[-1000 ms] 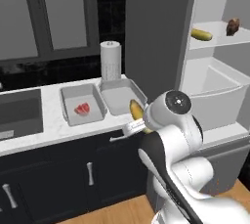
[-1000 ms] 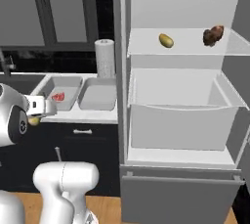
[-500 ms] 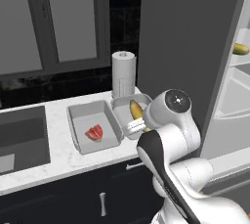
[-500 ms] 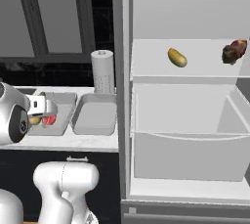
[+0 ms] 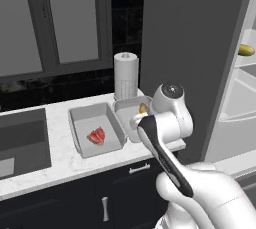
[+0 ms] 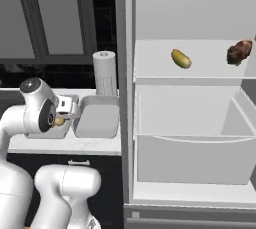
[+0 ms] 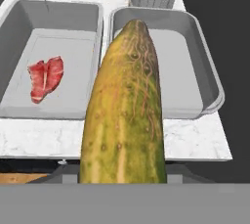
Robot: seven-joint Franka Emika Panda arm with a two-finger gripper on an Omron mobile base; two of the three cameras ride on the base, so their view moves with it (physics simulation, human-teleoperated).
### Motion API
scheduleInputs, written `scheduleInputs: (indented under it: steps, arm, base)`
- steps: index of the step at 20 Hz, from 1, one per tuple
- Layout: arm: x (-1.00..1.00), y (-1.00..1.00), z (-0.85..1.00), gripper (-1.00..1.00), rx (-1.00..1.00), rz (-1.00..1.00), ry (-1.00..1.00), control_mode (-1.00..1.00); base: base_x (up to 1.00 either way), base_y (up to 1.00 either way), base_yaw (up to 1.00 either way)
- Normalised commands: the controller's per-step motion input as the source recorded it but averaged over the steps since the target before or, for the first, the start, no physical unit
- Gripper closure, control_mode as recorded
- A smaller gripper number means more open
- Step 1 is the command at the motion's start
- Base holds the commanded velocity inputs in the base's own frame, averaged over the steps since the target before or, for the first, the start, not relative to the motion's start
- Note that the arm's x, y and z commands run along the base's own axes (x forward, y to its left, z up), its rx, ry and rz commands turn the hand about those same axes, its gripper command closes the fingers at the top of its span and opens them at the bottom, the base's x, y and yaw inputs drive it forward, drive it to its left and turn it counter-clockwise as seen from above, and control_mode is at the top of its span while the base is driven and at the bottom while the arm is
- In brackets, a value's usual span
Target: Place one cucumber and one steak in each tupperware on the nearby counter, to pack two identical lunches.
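Left base view: from behind arm, facing forward and down; counter across lower left of frame, fridge at right edge. Right base view: from other side, fridge at centre and right. Shared: counter, both trays, fridge shelf. Hand view: close, looking down over trays.

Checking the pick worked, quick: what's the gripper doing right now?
Gripper: jaws closed on a cucumber, held above the counter.
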Motion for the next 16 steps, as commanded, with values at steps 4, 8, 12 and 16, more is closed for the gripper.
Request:
scheduleInputs:
  steps: [4, 8, 12, 16]
  arm:
    - [1.00, -0.21, -0.20, 1.00, 0.02, -0.06, 0.16, -1.00]
    - [1.00, -0.02, -0.30, 1.00, 0.00, -0.04, 0.11, -1.00]
    - [1.00, 0.00, -0.69, 1.00, 0.00, -0.03, 0.10, -1.00]
    - [1.00, 0.00, -0.79, 1.00, 0.00, -0.02, 0.06, -1.00]
  base:
    - [0.00, 0.00, 0.00]
    - [0.00, 0.00, 0.00]
    - [0.00, 0.00, 0.00]
    - [0.00, 0.00, 0.00]
